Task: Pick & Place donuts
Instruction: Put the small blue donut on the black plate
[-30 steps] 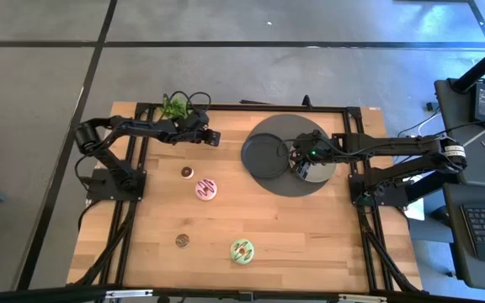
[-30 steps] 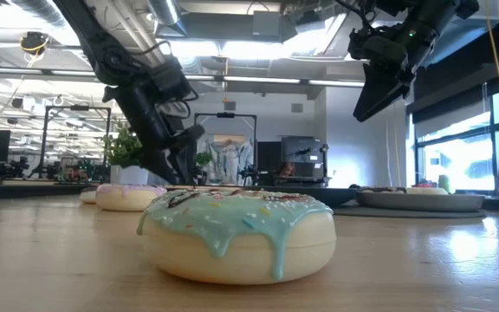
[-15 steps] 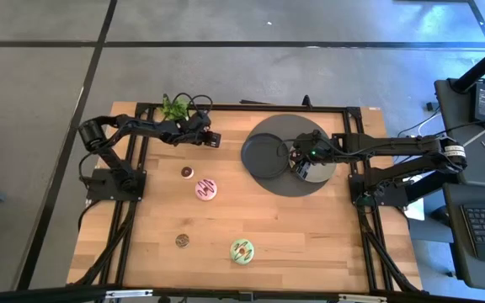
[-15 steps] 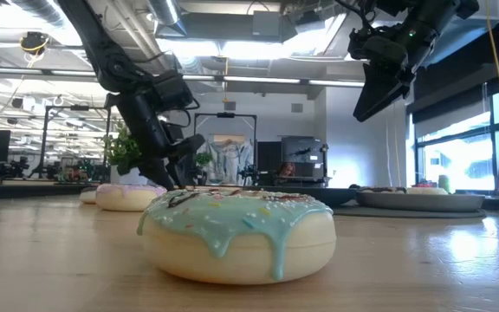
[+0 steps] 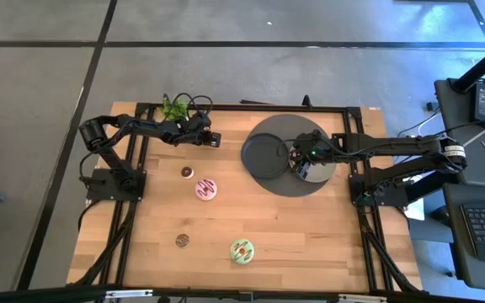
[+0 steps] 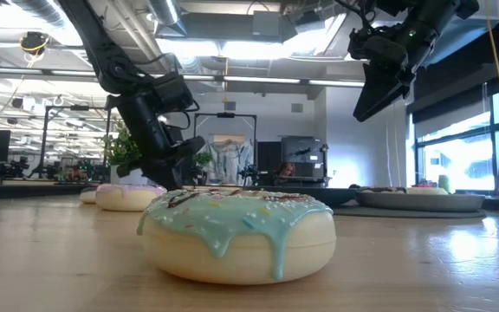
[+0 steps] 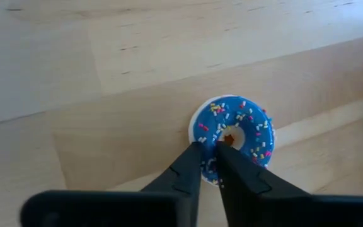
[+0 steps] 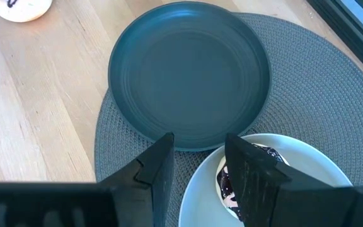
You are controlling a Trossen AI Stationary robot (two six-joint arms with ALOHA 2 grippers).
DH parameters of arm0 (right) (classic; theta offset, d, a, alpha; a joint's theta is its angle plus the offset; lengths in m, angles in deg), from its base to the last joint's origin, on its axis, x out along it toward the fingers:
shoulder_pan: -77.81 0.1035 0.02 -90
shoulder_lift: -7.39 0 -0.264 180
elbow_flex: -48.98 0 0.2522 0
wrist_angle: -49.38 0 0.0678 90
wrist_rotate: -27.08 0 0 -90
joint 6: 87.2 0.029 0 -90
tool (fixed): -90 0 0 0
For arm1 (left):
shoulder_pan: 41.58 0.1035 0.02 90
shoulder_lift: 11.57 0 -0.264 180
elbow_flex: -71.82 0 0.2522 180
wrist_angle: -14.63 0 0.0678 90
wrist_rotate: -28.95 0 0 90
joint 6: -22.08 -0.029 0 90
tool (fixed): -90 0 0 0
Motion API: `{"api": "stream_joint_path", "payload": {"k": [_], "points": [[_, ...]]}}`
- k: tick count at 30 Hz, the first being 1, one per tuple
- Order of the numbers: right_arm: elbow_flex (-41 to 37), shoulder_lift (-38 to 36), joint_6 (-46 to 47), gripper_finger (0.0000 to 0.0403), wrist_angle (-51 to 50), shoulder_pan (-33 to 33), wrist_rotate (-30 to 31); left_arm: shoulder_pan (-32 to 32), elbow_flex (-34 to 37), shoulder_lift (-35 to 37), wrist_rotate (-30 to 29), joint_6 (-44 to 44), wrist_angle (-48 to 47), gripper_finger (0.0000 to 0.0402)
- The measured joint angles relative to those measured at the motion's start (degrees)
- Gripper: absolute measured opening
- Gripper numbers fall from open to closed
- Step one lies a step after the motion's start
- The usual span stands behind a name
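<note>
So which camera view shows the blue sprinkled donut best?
The left wrist view: the blue sprinkled donut lies in plain sight, with the left hand closing on its rim. In the high view that hand hides it; the low and right wrist views show nothing of it.

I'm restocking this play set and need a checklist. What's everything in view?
Table: one, light wood.
Potted plant: one, green, far left corner.
Placemat: one, grey, right side.
Dark plate: one, grey, on placemat.
White plate: one, on placemat.
Chocolate donut: one, on white plate.
Blue donut: one, on wood.
Pink donut: one, centre-left.
Green donut: one, near edge.
Mini donuts: two, dark, left half.
Left tool: pinching blue donut's rim.
Right tool: open, above white plate.
</note>
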Motion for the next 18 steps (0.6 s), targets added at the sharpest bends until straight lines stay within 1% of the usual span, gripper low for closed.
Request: {"api": "stream_joint_path", "payload": {"k": [2,4,5,8,10,13,18], "points": [[0.0,0.0,0.0,0.0143,0.0,0.0,0.0,0.0,0.0,0.0,0.1,0.0,0.3,0.0017],[0.0,0.0,0.1,0.0143,0.0,0.0,0.0,0.0,0.1,0.9,0.5,-0.1,1.2,0.0007],[0.0,0.0,0.1,0.0143,0.0,0.0,0.0,-0.1,0.1,1.5,0.6,-0.3,2.7,0.0007],[0.0,0.0,0.1,0.0143,0.0,0.0,0.0,-1.1,0.0,4.1,4.0,-2.6,8.7,0.0010],[0.0,0.0,0.1,0.0143,0.0,0.0,0.0,-2.8,-1.3,5.2,5.8,-4.4,9.8,0.0009],[0.0,0.0,0.1,0.0143,0.0,0.0,0.0,-6.3,-6.7,5.5,6.0,-8.6,6.5,0.0004],[0.0,0.0,0.4,0.0143,0.0,0.0,0.0,-11.4,-19.2,2.1,4.3,-13.4,-5.3,0.0004]]}}
